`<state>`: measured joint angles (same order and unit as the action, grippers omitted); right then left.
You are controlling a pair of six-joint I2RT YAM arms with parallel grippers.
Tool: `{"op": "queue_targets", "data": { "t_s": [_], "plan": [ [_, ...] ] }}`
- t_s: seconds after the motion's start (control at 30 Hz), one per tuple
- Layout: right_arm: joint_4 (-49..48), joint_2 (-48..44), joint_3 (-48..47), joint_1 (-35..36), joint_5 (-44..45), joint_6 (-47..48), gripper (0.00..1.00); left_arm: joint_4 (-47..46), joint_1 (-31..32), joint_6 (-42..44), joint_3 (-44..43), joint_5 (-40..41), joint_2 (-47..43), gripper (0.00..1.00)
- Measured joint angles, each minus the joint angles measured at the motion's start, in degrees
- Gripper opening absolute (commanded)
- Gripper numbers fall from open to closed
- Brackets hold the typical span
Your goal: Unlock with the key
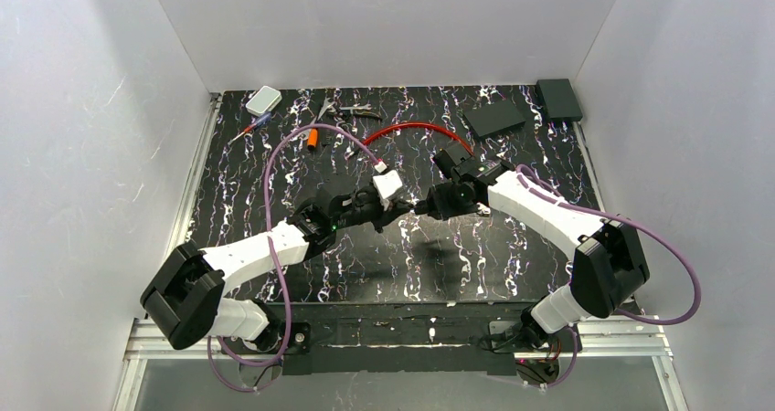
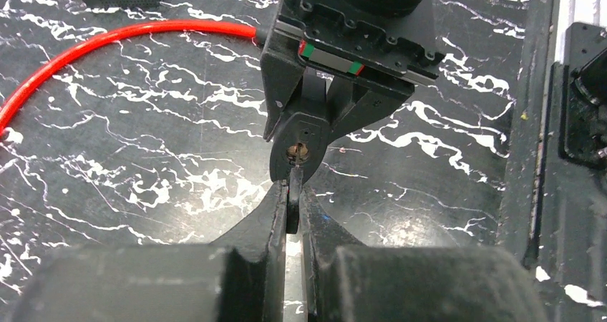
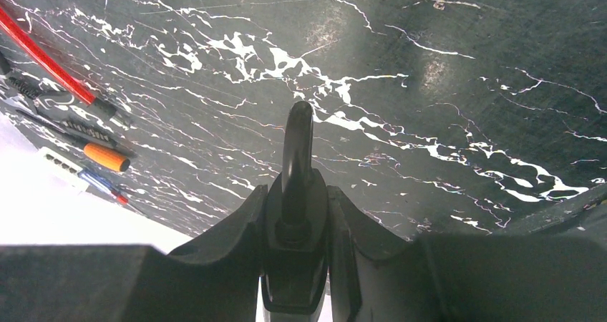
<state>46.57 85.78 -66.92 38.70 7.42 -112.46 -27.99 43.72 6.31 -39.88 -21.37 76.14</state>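
1. The left gripper [image 2: 291, 193] is pressed onto the black key [image 2: 293, 218], whose tip is against the padlock's [image 2: 300, 125] keyhole end.
2. The right gripper [image 3: 295, 194] clamps the padlock body above the centre of the marbled table [image 1: 512, 256].

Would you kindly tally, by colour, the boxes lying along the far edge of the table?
Black: 2, the flat box and the corner box
White: 1, the small box
Total: 3
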Motion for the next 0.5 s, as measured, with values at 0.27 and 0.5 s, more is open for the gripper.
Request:
{"op": "queue_targets", "data": {
  "t_s": [0.27,0.5],
  "plan": [
    [-0.87,0.55,-0.07,-0.11,-0.59,-0.46,0.01,0.04,0.76,12.17,0.22,0.04,0.0,0.0],
    [-5.18,0.81,2.12,-0.37,-2.12,-1.77,0.01,-4.17,0.7,2.71,2.49,3.96,0.02,0.0]
  ]
}}
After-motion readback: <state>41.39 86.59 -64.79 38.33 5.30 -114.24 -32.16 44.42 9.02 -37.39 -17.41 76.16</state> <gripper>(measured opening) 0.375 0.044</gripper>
